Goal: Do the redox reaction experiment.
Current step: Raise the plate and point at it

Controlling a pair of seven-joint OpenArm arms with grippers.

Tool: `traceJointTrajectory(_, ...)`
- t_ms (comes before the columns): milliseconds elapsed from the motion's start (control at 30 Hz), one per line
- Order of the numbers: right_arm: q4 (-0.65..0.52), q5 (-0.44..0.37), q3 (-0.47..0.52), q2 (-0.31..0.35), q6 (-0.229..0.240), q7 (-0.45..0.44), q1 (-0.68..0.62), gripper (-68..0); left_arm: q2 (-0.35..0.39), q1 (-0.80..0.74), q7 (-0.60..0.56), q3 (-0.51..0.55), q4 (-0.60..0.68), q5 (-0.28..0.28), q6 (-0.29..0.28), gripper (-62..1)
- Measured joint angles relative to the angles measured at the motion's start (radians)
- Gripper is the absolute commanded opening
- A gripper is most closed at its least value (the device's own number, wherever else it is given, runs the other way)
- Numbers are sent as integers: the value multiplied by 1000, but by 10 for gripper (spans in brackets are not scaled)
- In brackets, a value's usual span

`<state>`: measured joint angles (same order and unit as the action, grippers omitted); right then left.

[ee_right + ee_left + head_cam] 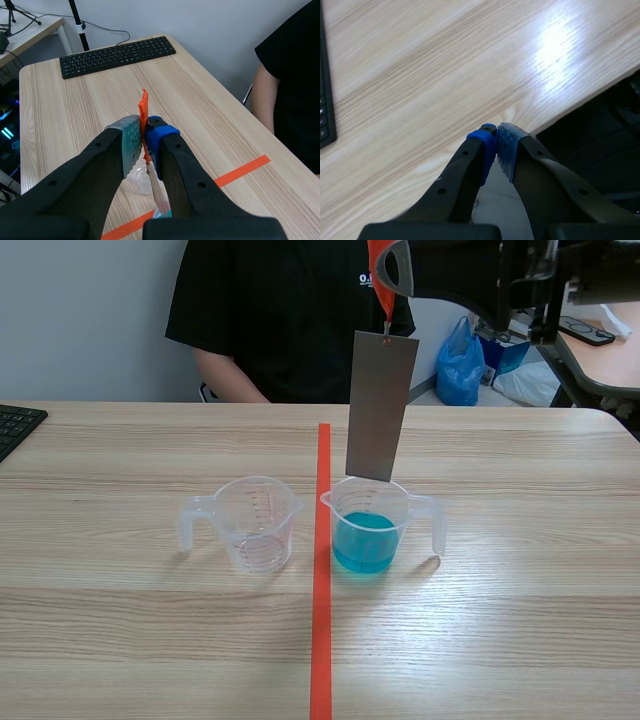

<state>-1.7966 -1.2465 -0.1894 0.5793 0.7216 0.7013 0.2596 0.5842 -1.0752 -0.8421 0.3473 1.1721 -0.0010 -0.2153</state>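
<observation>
A grey metal strip [381,406] hangs from an orange ribbon [382,285] above the right measuring cup [371,525], which holds blue liquid [364,541]. The strip's lower end sits at the cup's rim. My right gripper [388,268], raised across the top of the scene view, is shut on the ribbon [143,112]; in the right wrist view the strip [158,192] drops below the fingers. An empty clear cup [252,522] stands left of the tape line. My left gripper [496,136] is shut on nothing over the table's edge, outside the scene view.
A person in a black shirt [280,310] sits across the table. A black keyboard [15,425] lies at the far left edge, also seen as the keyboard [117,55] beyond the right gripper. An orange tape line [321,580] runs between the two cups.
</observation>
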Motion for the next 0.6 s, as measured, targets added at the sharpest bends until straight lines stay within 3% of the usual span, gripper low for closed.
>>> traceJointTrajectory(133,0,0,0,0,0,0,0,-658,176,-3,-3,-77,-11,-153,-90,-569)
traceJointTrajectory(233,0,0,0,0,0,0,0,-658,319,30,-3,-140,-12,-288,-188,-569)
traceJointTrajectory(367,0,0,0,0,0,0,0,-658,472,172,5,-208,-10,-389,-304,-569)
traceJointTrajectory(500,0,0,0,0,0,0,0,-658,559,352,115,-278,6,-498,-340,-569)
traceJointTrajectory(600,0,0,0,0,0,0,0,-658,573,499,193,-350,32,-535,-348,-569)
